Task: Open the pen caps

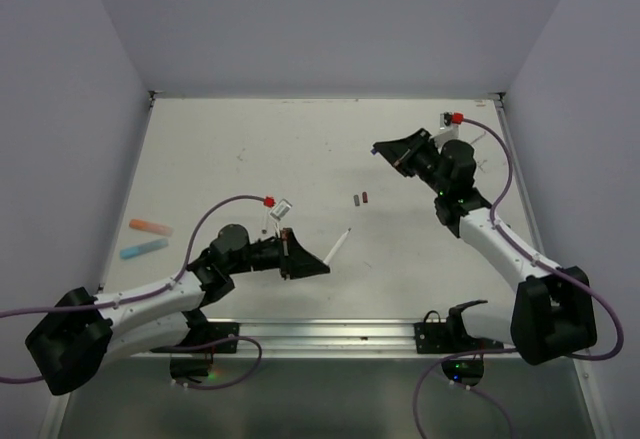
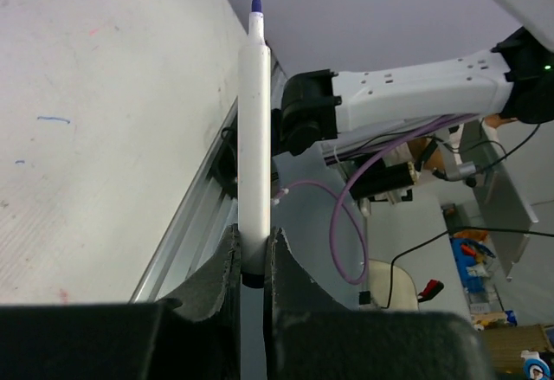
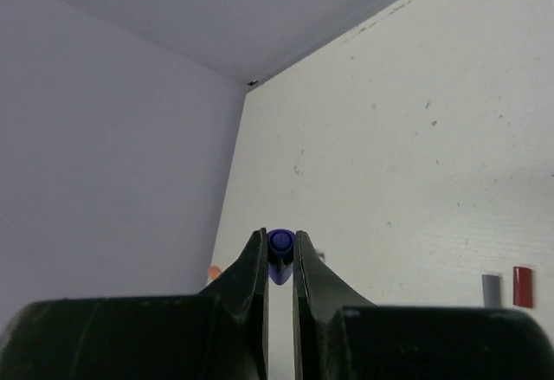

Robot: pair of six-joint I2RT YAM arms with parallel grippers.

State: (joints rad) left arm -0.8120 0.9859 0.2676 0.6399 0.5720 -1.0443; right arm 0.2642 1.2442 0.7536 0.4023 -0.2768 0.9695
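My left gripper point(image 1: 318, 263) is shut on the lower end of a long white pen barrel point(image 1: 338, 247) and holds it off the table. In the left wrist view the barrel point(image 2: 254, 138) stands between the fingers point(image 2: 227, 267), and its dark blue tip point(image 2: 256, 3) is bare. My right gripper point(image 1: 380, 149) is raised over the far right of the table, shut on a small purple pen cap point(image 3: 279, 246). A grey cap point(image 1: 357, 199) and a dark red cap point(image 1: 366, 197) lie side by side mid-table; they also show in the right wrist view, grey point(image 3: 491, 288) and red point(image 3: 522, 286).
An orange marker point(image 1: 150, 227) and a pale blue marker point(image 1: 144, 249) lie near the left edge. An aluminium rail point(image 1: 330, 337) runs along the near edge. Walls close in the back and both sides.
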